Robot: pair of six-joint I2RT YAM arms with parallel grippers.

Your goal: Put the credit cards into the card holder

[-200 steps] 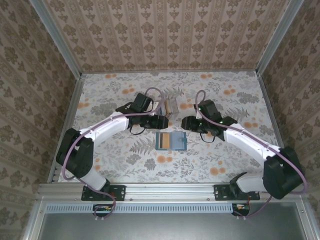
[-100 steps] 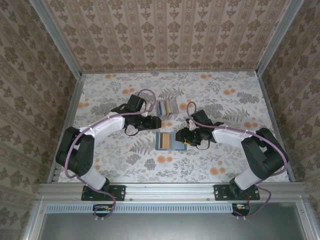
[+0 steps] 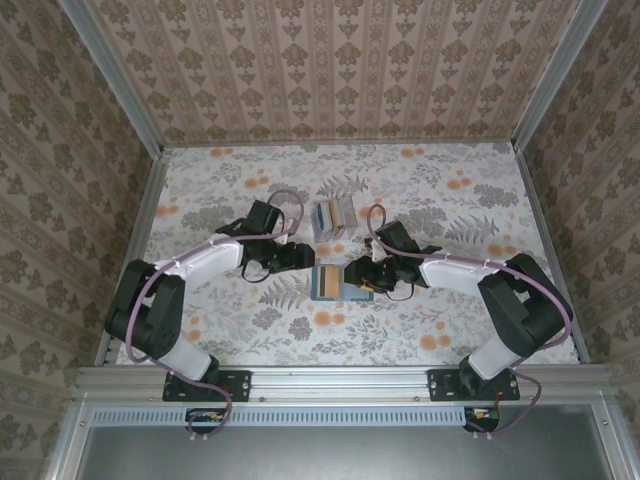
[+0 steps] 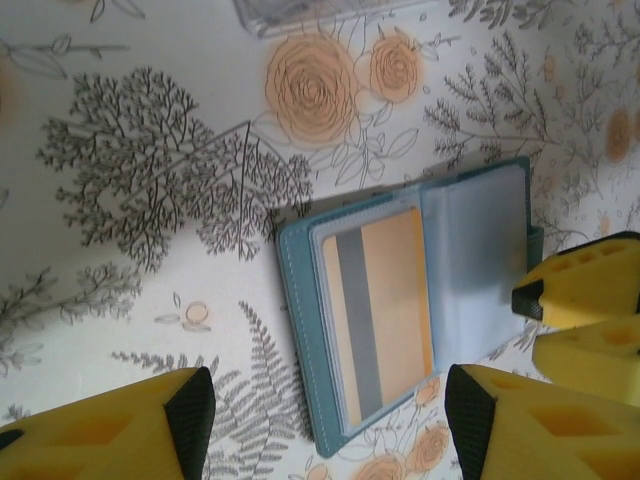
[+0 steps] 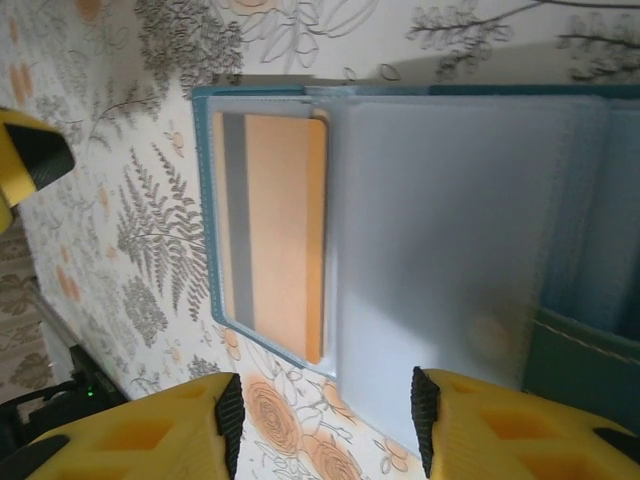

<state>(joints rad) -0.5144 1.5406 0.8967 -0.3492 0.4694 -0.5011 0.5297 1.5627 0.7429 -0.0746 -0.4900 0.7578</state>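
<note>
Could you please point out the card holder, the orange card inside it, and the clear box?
card holder (image 4: 310, 330), left wrist view, teal left border.
orange card (image 4: 400, 300), left wrist view, orange face beside its grey stripe.
clear box (image 4: 300, 12), left wrist view, clear wall at the picture's top.

A small booth papered in damask, with a flowered table top at its middle.

The back wall (image 3: 340, 70), left wall (image 3: 50, 200) and right wall (image 3: 600, 180) carry the same tan-and-brown damask paper and meet at two slanting grey metal posts (image 3: 110, 75) in the upper corners of the top view. The table (image 3: 450, 190) is white, printed with grey ferns, trees and orange blossoms. An aluminium rail (image 3: 340, 380) crosses the lower frame, with a dull grey panel (image 3: 340, 450) beneath it. The light is even and soft.
</note>
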